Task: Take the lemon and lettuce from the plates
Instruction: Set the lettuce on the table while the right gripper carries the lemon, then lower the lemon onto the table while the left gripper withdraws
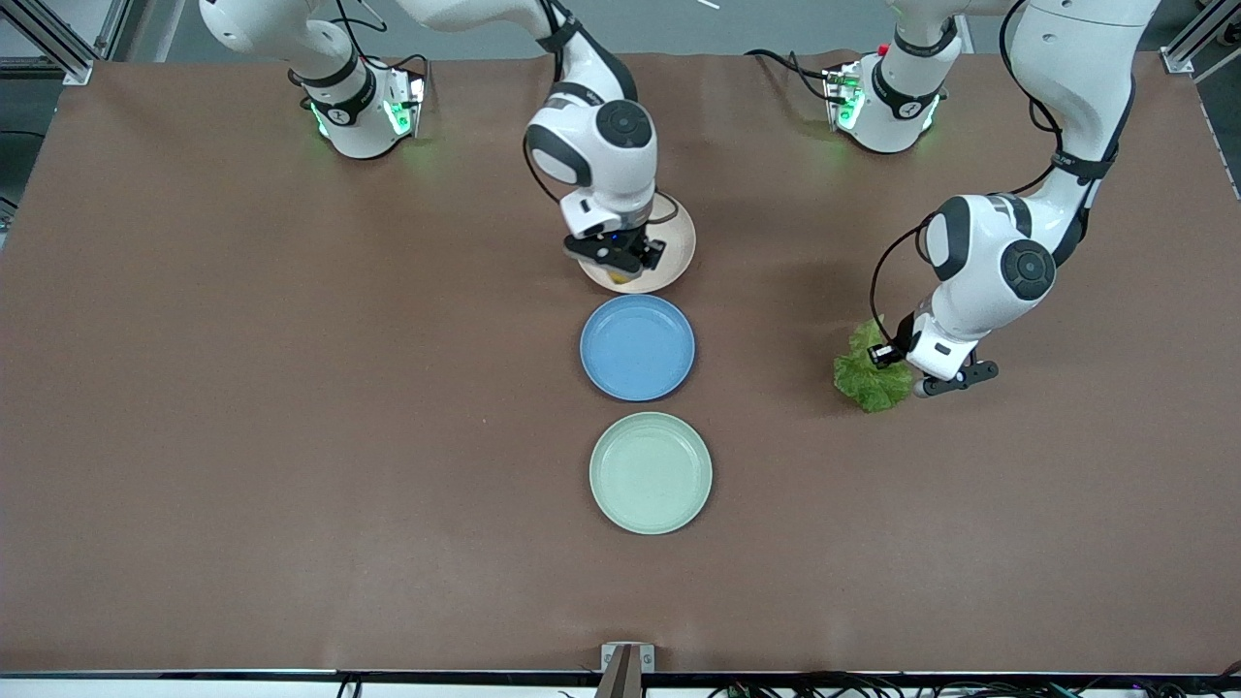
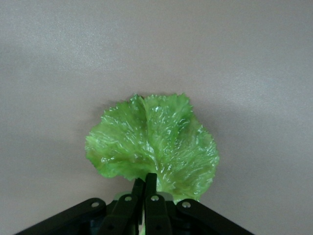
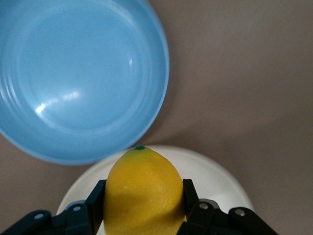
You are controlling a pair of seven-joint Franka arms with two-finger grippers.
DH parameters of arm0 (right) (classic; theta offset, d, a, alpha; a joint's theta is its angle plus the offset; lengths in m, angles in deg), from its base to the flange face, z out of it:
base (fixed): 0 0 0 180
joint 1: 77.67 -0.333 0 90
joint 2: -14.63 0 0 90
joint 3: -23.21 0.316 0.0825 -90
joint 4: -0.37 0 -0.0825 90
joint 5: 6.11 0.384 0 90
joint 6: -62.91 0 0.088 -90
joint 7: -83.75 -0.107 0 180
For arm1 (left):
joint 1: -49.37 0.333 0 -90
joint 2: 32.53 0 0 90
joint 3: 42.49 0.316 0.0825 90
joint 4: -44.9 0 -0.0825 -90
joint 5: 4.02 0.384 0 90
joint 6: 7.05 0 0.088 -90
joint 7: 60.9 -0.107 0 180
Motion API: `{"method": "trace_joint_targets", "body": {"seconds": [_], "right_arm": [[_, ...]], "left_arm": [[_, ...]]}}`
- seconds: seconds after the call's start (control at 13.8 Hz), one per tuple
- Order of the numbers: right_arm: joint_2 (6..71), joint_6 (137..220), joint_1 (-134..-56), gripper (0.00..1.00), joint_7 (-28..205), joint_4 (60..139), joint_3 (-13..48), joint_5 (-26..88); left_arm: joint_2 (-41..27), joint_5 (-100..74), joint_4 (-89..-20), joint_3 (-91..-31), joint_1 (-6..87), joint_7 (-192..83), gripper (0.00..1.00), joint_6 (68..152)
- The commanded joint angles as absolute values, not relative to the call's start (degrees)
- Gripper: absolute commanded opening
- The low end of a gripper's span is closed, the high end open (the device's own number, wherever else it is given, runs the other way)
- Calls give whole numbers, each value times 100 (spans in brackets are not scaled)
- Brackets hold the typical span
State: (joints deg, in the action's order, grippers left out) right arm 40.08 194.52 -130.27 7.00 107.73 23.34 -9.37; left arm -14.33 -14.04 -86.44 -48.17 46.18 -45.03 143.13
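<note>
My right gripper [image 1: 617,264] is shut on the yellow lemon [image 3: 142,193], which sits between its fingers just over the beige-cream plate [image 1: 681,244]. In the right wrist view that plate [image 3: 215,177] lies right under the lemon. My left gripper [image 1: 894,366] is shut on the stem end of the crinkled green lettuce [image 1: 866,374] and holds it low over the bare table toward the left arm's end. In the left wrist view the leaf [image 2: 151,142] spreads out from the closed fingers [image 2: 151,188]. The mint green plate [image 1: 651,472], nearest the front camera, has nothing on it.
A blue plate [image 1: 637,347] with nothing on it lies between the beige and mint plates; it also shows in the right wrist view [image 3: 83,78]. The three plates form a row down the middle of the brown table [image 1: 291,388].
</note>
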Motion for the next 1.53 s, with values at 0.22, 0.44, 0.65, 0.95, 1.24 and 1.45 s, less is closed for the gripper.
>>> {"method": "trace_joint_targets", "body": {"seconds": [0.22, 0.44, 0.65, 0.95, 1.24, 1.45], "right_arm": [[2932, 18684, -11084, 0, 3290, 11295, 2427, -962], [2896, 19103, -10055, 0, 4811, 11742, 2435, -962], [2931, 20078, -9228, 0, 5929, 12428, 2436, -962], [3054, 20749, -8682, 0, 6520, 12825, 2444, -962], [3572, 21486, -8383, 0, 6977, 12817, 2453, -962], [3766, 21602, -8295, 0, 7101, 12738, 2462, -962]], "left_arm": [[-1915, -1448, -8501, -4803, 4691, -4939, 99, 14045], [-2530, -1439, -7914, -4794, 4963, -5288, 99, 12231], [-3207, -1360, -7438, -4768, 5174, -5545, 99, 10926], [-3508, -1043, -6413, -4750, 5271, -5545, 99, 9476], [-3490, -921, -5216, -4759, 5333, -5545, 99, 8525], [-3517, -823, -4872, -4794, 5386, -5554, 99, 8216]]}}
